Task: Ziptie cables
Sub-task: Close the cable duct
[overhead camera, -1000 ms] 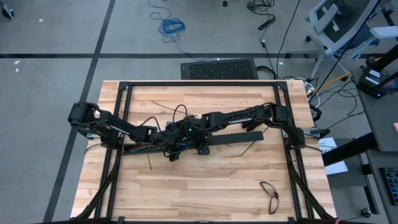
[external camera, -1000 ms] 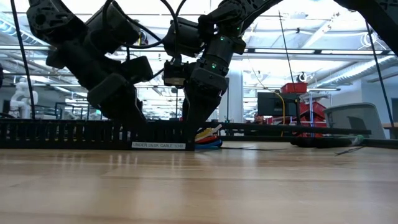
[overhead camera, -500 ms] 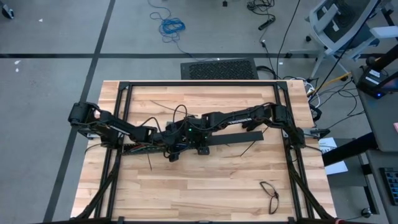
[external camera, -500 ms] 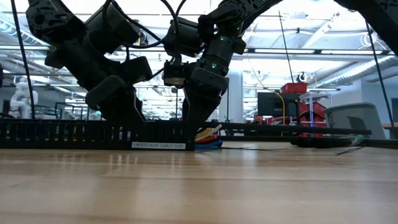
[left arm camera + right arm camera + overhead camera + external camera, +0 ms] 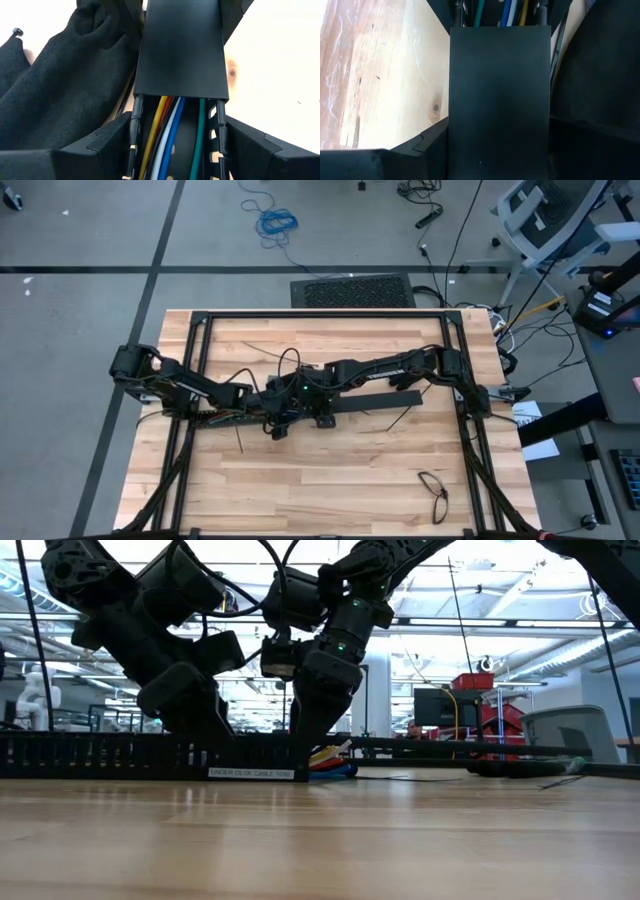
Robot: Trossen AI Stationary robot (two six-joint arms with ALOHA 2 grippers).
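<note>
Both grippers meet at the table's centre over the long black slotted bar. The left gripper straddles the bar, fingers spread on either side of it, the cables running inside. The right gripper pinches the bar's flat black cover at three o'clock of the left

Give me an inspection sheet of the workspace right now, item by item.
Surface: wooden table, black frame along its edges.
Job's things: coloured cables lying in the slotted cable duct, under its flat cover.
Clutter: black wire loop near the right front corner; thin black strips.
Grippers: left gripper and right gripper both straddle the duct mid-table.
Cables: see above.
Surroundings: blue cord on floor, office chair.
</note>
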